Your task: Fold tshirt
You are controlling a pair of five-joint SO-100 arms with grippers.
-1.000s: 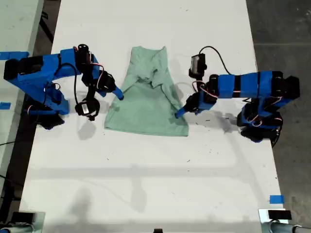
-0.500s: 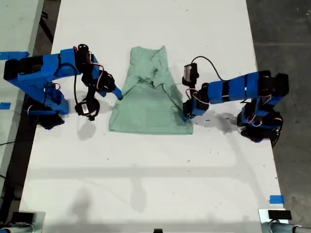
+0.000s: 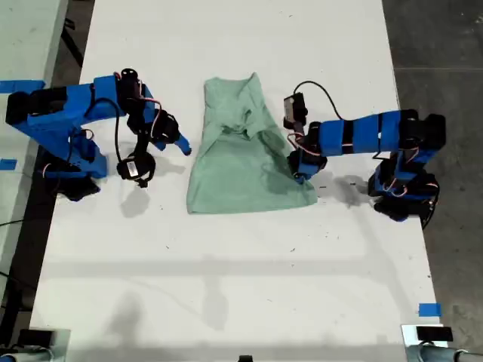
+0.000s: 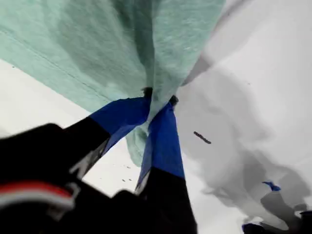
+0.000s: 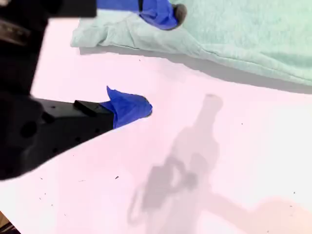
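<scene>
Exterior view: the tshirt (image 3: 243,154) lay mid-desk (image 3: 226,286) between our two arms, its upper part bunched. Our first gripper (image 3: 300,175) sat on the hem corner at the exterior view's right; our second gripper (image 3: 183,145) stood just off the opposite edge, not touching cloth. Best move, we judged: keep the clamp firm, lift the corner only enough to clear the desk and carry it across in one smooth arc, so the cloth doesn't drag.

First wrist view: fingers (image 4: 126,114) clenched on a fold of tshirt (image 4: 97,44), cloth pinched between the tips. How many layers were caught, we couldn't tell.

Second wrist view: fingers (image 5: 129,107) spread, nothing between them; tshirt (image 5: 243,34) edge near the upper tip. Sleeves and neckline were lost in the bunching.
</scene>
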